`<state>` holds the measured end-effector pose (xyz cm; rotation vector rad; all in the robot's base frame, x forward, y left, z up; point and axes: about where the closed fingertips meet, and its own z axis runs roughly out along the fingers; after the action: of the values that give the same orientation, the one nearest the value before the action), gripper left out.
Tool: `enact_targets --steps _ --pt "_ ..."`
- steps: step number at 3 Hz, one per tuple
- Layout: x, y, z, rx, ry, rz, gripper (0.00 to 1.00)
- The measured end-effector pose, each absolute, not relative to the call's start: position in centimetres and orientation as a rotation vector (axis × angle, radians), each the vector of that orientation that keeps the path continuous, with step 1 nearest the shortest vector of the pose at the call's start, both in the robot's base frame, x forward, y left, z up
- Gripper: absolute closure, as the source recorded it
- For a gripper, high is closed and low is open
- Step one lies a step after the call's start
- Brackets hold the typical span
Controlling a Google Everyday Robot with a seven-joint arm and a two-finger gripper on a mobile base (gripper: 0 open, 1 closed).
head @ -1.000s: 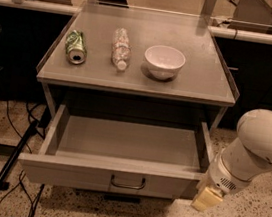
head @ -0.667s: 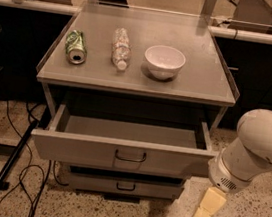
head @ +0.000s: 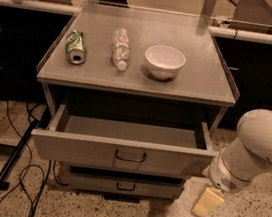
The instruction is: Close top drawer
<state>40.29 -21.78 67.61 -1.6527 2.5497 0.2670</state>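
I see the gripper [head: 207, 202] low on the right side, pointing down from the white arm [head: 260, 143], well above the floor. I cannot tell if it is open or closed. The top drawer [head: 80, 148] is left of it and a little higher, pulled out partway; its right front corner is just beside the arm's wrist. Higher up and left of the gripper, on the cabinet top [head: 205, 85], are a green can [head: 76, 47], a plastic bottle [head: 121, 48] and a white bowl [head: 164, 61].
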Motion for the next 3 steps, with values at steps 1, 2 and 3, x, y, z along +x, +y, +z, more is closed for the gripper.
enact_targets --steps 1,2,3 --pt "40.3 -21.8 67.6 -1.653 2.55 0.267 0.57" --pt "40.3 -21.8 67.6 -1.653 2.55 0.267 0.8" --pt "42.4 -21.0 67.9 -1.639 2.534 0.261 1.0"
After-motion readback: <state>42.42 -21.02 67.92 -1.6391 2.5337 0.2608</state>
